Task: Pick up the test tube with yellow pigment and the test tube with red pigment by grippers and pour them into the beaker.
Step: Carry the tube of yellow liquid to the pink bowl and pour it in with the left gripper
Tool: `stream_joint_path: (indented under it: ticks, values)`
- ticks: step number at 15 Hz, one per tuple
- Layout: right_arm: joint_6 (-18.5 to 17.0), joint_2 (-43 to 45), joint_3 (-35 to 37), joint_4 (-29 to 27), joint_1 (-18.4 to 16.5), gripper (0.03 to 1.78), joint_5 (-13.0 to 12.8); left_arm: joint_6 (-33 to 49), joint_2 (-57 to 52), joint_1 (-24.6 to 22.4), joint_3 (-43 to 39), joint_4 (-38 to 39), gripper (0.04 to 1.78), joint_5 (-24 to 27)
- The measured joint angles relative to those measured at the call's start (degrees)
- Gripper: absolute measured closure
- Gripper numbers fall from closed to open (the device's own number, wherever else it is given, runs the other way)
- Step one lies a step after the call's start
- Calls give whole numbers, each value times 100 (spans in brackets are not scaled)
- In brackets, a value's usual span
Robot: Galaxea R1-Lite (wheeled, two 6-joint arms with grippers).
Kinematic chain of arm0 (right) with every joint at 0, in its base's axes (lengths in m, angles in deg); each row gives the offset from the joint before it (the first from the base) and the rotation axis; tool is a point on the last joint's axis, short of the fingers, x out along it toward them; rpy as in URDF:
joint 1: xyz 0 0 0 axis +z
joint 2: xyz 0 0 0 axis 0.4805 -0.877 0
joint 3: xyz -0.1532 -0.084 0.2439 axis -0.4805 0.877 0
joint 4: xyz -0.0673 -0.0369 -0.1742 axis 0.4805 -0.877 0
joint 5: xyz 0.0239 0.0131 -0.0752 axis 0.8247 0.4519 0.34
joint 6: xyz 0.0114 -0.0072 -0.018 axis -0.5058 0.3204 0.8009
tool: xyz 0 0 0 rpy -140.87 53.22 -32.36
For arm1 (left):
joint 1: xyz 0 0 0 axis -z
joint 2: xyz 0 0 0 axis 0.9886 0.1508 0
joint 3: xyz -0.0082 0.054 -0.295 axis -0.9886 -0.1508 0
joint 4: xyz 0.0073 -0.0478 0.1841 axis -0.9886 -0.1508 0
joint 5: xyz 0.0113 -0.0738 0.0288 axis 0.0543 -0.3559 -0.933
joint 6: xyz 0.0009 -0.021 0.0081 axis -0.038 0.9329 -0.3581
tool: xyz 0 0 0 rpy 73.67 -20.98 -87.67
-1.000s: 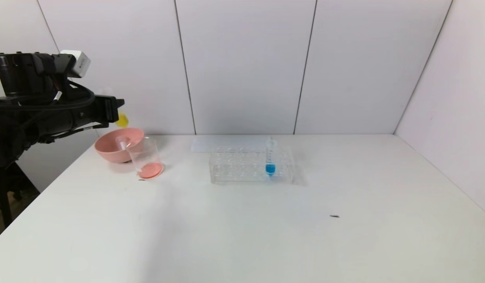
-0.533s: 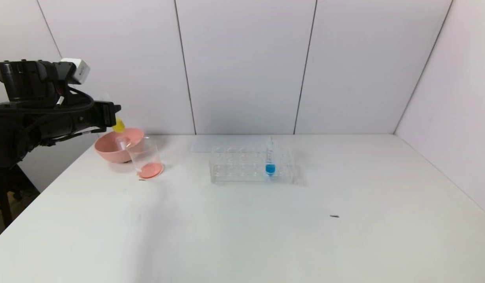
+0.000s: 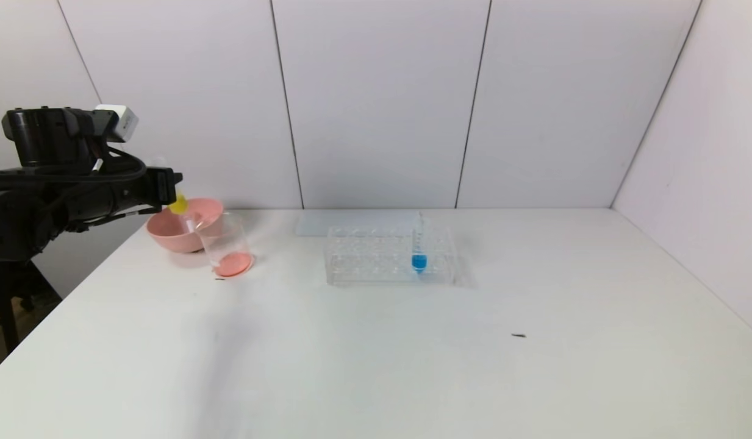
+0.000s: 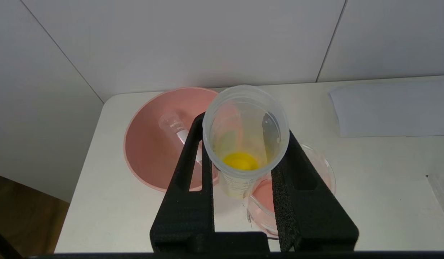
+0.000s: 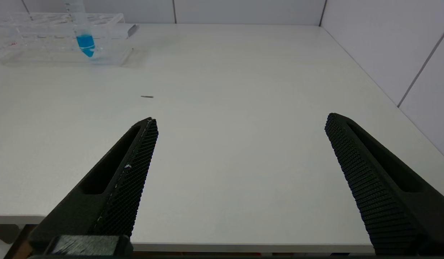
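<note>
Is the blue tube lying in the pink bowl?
No, the blue tube stands upright in the clear rack, well apart from the pink bowl.

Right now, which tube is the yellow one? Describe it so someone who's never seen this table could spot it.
Start at the pink bowl in the table's far left corner, with the beaker beside it. Just above them, the left end effector is shut on the test tube with yellow pigment. It is the only tube held in the air; the blue tube stands in the rack.

a lab bench: clear tube rack [image 3: 389, 255], beaker [image 3: 226, 247], white panel walls [image 3: 376, 103].
</note>
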Motion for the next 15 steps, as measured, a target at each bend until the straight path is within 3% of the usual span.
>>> stream_joint_path:
  ticks: [15]
  values:
    - [-2,0,0,0,-2,11,0,-11,339,-206,41,10,135,12]
